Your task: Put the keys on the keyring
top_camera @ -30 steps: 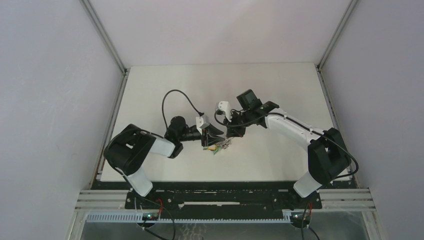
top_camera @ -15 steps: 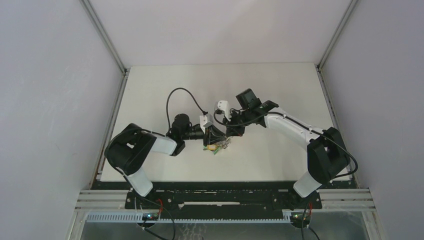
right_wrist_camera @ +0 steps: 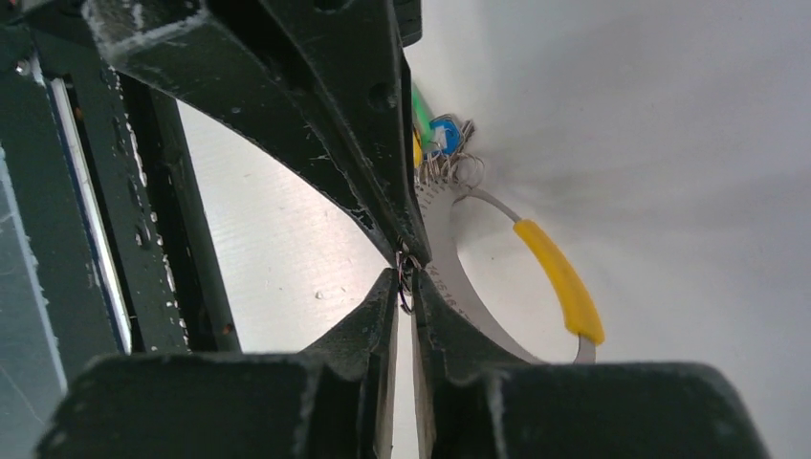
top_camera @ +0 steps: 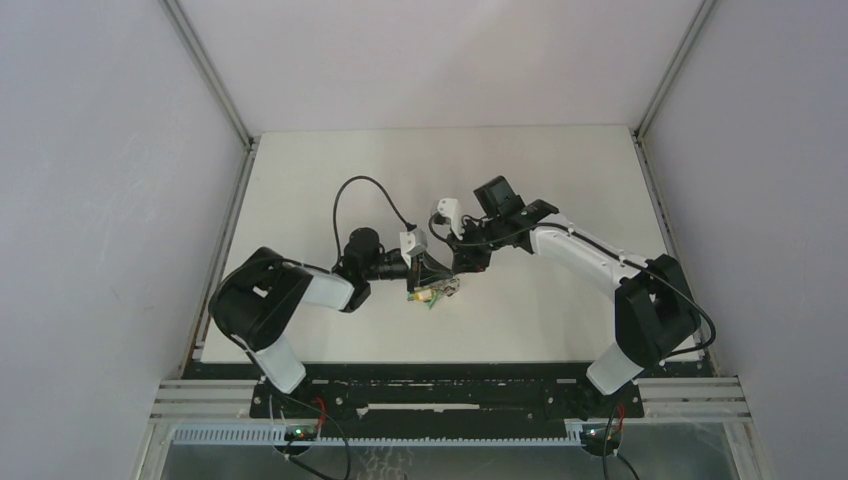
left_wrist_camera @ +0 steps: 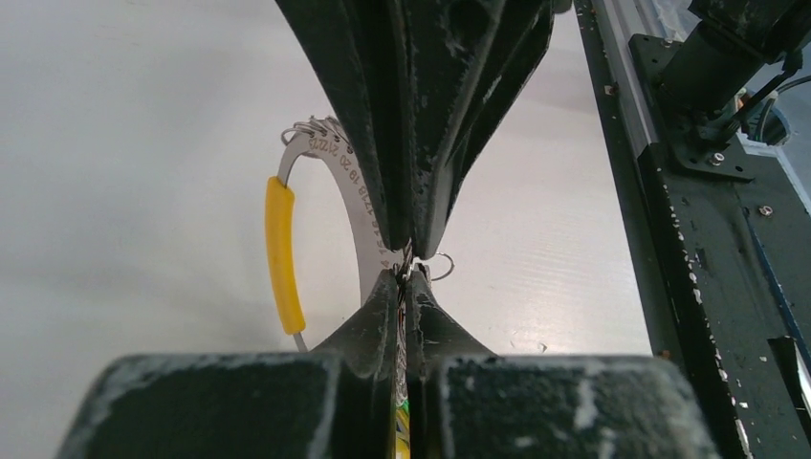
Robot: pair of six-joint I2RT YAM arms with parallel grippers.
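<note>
The keyring (left_wrist_camera: 356,206), its yellow band (left_wrist_camera: 283,253) to one side, is near the middle of the table (top_camera: 330,180), where the grippers meet tip to tip. I see the left gripper (left_wrist_camera: 405,277) clamped on it. The right gripper (right_wrist_camera: 405,279) shows a thin slit around a small wire loop (right_wrist_camera: 405,287), and I can't tell whether it grips.

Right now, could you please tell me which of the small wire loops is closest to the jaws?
The lone loop right at the meeting jaw tips; the other loops are bunched at the far end of the keyring, past the yellow band.
</note>
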